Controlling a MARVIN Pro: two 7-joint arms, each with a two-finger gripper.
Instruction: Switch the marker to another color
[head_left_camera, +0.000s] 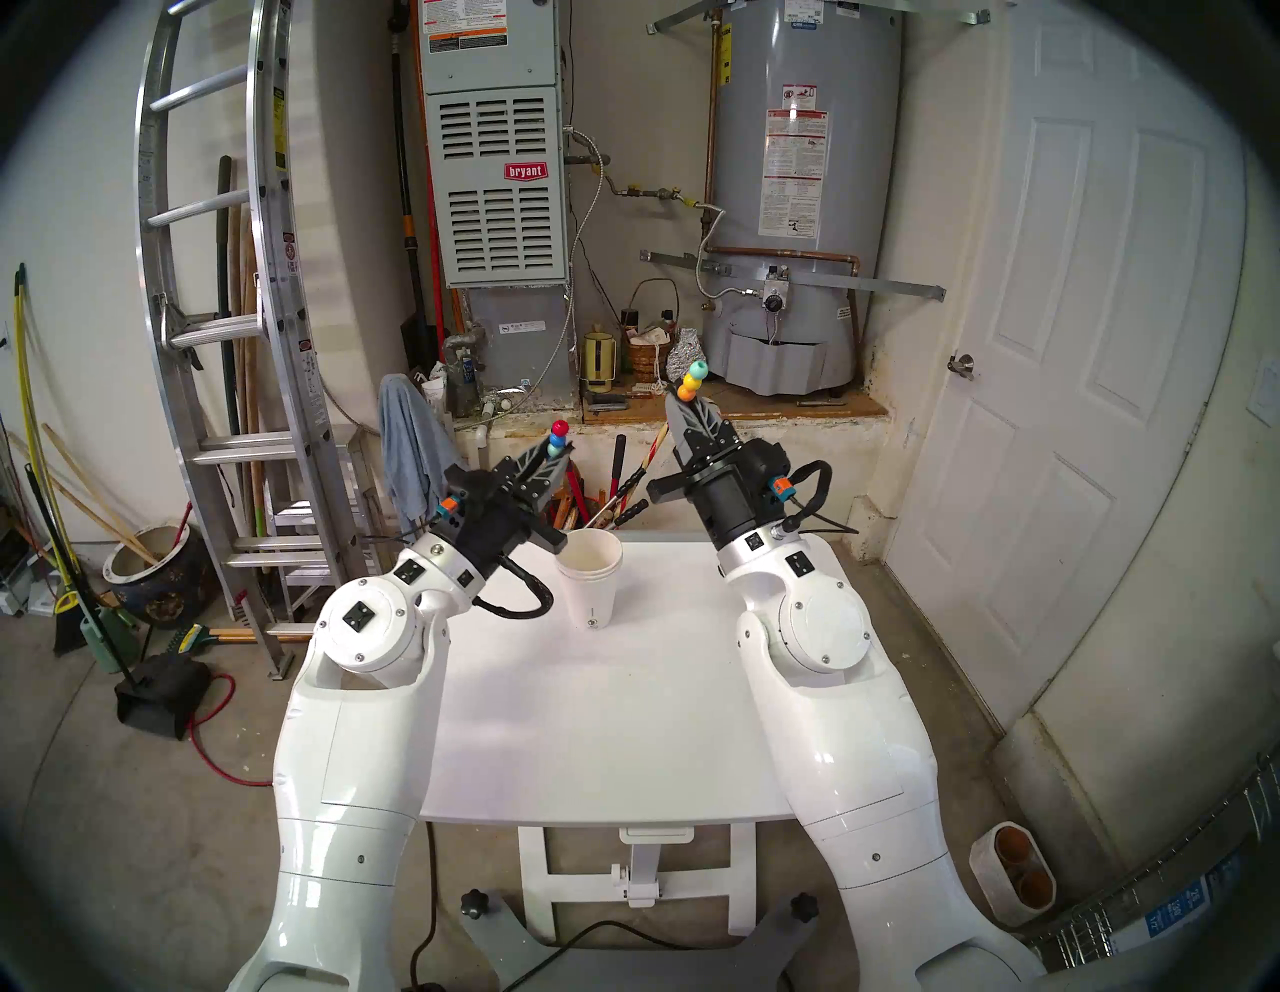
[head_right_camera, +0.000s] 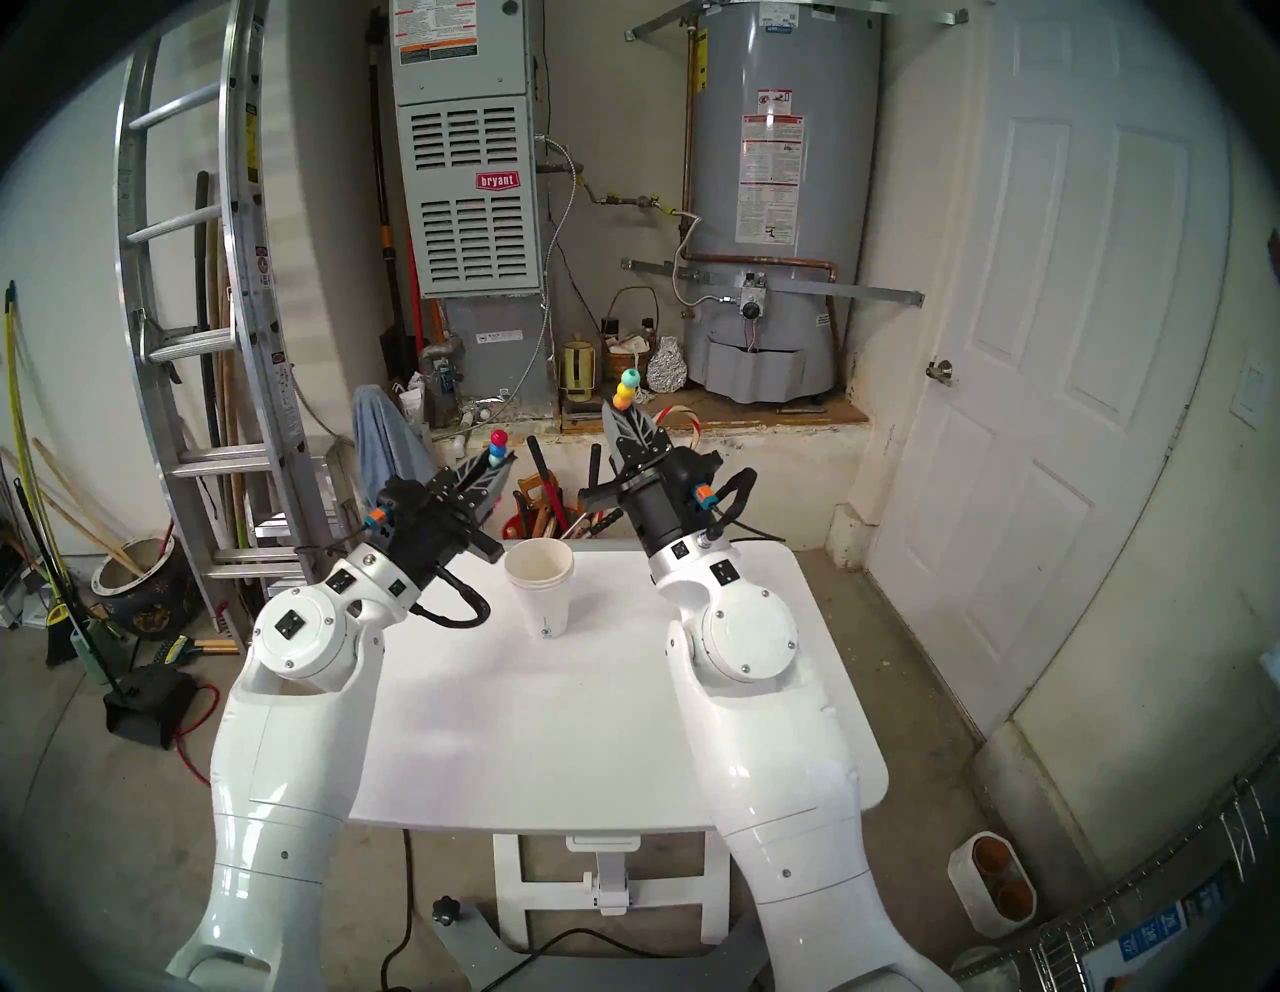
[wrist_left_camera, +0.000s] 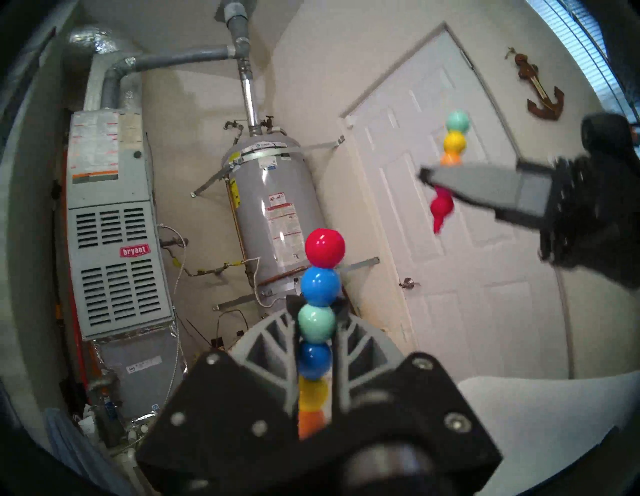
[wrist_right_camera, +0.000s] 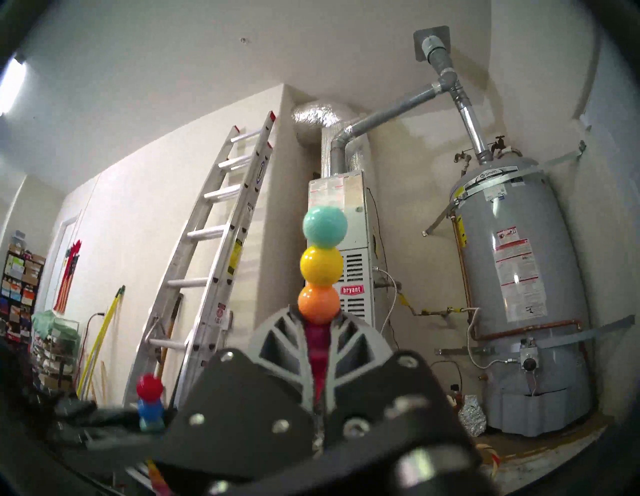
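left end effector (head_left_camera: 554, 454) clamped on marker (wrist_left_camera: 318, 308), red bead topmost | right end effector (head_left_camera: 686, 409) clamped on separated marker piece (wrist_right_camera: 322, 266), teal topmost | both raised beyond bench (head_left_camera: 589, 727) | stacked paper cups (head_left_camera: 589, 578) on bench

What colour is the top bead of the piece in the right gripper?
Teal, above yellow and orange; clearest in the right wrist view: marker piece, right gripper.

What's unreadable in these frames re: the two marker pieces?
- Left gripper: lower end of its marker piece is hidden behind the gripper body, left wrist view.
- Right gripper: pink segment below the orange is blurred between the fingers.
- Paper cups: contents not visible, head views.
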